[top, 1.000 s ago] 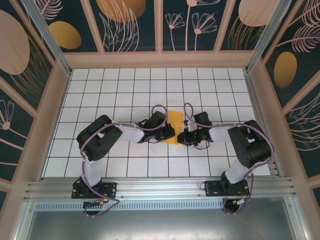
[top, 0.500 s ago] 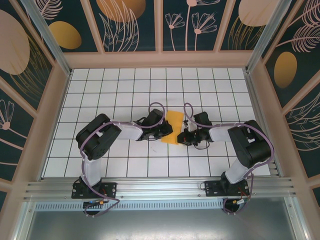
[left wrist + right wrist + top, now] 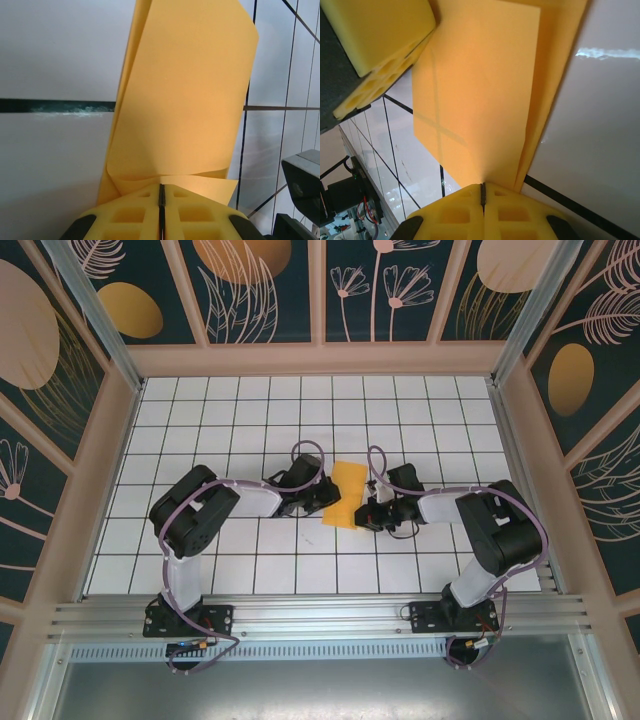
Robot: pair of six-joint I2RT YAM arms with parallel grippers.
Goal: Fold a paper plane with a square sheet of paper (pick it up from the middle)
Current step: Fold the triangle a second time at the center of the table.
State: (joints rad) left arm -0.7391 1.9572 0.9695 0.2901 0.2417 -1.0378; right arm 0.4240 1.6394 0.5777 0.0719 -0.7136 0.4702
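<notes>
Folded square sheet of paper (image 3: 345,490) mid-tabletop, left hand (image 3: 323,504) moving at its left side, right hand (image 3: 363,514) clamped on its right side

Top external: fixed high, above and behind both arm bases, looking steeply down on the white tiled table (image 3: 200,420). It is a wide, distant shot with the patterned walls in frame, and the orange-yellow folded paper sheet (image 3: 343,492) is small at centre.

Left wrist: sits just behind the left gripper (image 3: 161,197) and looks out along its yellow foam fingers (image 3: 130,217), low over the tiles. Very near, so the paper is large.

Right wrist: same setup behind the right gripper (image 3: 482,195), equally near and facing roughly the opposite way. The view is rolled, so the tile lines slant.

Shared: all three see the paper and the tiles around it. The right wrist catches the left gripper's foam finger top-left. The dark grey part (image 3: 304,185) low-right in the left wrist view is probably the right gripper, cropped.
</notes>
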